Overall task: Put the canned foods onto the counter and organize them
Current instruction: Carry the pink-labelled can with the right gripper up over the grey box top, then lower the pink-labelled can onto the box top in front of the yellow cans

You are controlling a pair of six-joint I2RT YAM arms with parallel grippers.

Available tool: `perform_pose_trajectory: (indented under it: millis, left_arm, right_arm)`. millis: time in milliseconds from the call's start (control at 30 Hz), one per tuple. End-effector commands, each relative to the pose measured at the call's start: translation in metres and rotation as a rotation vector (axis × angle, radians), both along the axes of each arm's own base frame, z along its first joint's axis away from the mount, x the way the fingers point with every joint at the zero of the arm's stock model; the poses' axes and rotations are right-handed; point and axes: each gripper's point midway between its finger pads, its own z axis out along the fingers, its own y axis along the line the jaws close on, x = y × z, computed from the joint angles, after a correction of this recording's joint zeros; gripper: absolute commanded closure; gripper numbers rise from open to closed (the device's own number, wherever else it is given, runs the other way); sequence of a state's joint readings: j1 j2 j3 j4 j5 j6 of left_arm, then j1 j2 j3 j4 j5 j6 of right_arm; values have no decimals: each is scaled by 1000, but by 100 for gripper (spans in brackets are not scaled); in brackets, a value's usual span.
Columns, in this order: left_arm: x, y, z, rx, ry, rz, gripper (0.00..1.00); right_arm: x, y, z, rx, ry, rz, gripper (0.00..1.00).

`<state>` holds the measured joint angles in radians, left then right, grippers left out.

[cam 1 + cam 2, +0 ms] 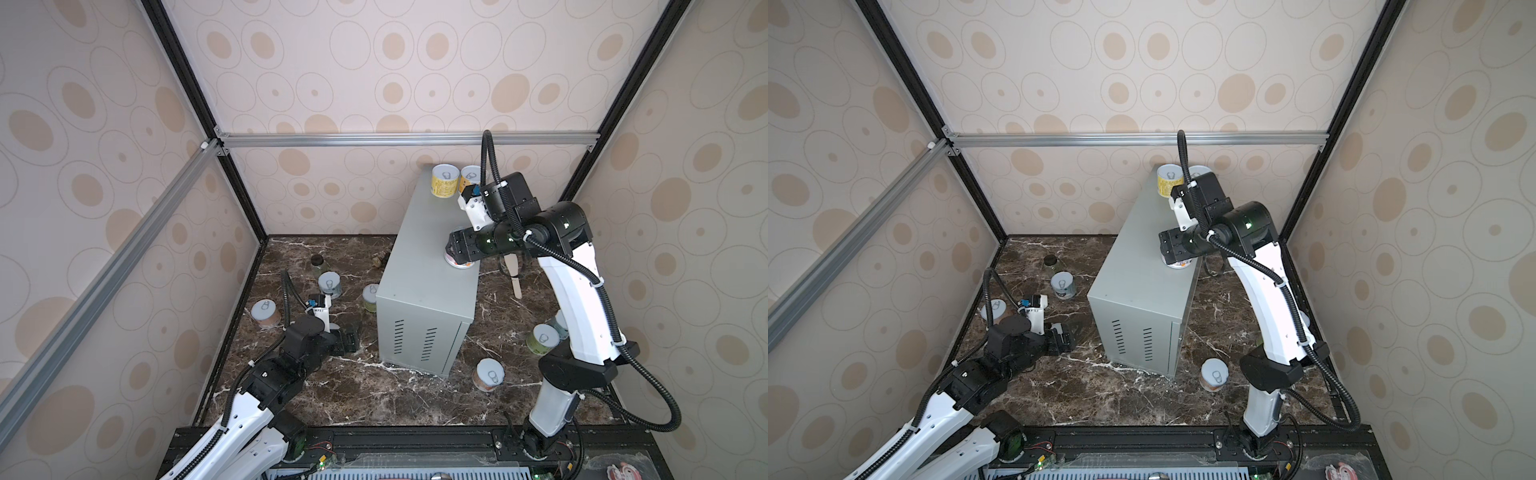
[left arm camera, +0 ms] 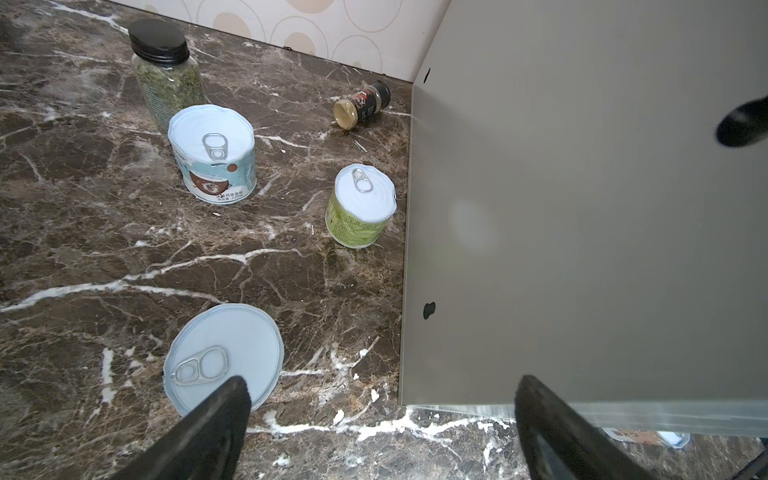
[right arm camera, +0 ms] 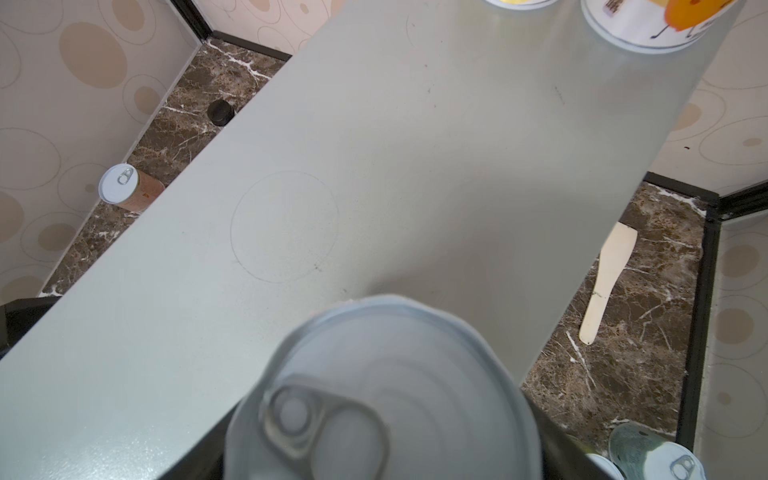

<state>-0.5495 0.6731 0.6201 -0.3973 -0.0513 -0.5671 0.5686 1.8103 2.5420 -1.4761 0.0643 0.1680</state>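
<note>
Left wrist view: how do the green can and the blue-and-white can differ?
The green can has a green label; the blue-and-white can a pale blue one. The green can stands close beside the counter; the blue-and-white can stands farther out, by the black-lidded jar. Both stand upright on the marble, pull-tabs up.

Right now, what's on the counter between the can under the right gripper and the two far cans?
Nothing; the right wrist view shows bare counter from the near can to the orange-labelled can and yellow can, only a ring mark.
</note>
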Motion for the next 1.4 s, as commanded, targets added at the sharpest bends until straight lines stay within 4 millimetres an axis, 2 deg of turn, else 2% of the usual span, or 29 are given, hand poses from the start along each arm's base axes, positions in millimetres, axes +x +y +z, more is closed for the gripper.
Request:
perform_pose_trajectory:
  millis: [0,200,333,433,467,667,900,1067,1367]
  left_arm:
    - [4,2,2,17,-16,4,1]
    - [3,5,5,12,-31,19,1]
    - [4,4,3,16,-25,16,1]
    - [5,3,3,19,-21,12,1]
    - [4,3,2,20,-19,12,1]
    - [3,6,9,9,-46,19,1]
    - [1,9,16,-4,-73,28,1]
    - [-1,12,22,-21,-99,42,1]
    - [0,14,21,-15,-96,54,1]
  right_arm:
    - [2,4,-5,-14,0,11,13]
    - [4,8,1,0,-18,30,7]
    - [-2,9,10,16,-57,63,0]
    - [-7,5,18,39,-123,64,1]
    - [-7,5,14,43,-132,63,1]
    - [-27,-2,36,151,-295,92,1]
    - [-45,-12,30,260,-406,78,0]
    - [-49,-11,27,354,-443,59,5]
    - [-29,-3,9,387,-434,8,6]
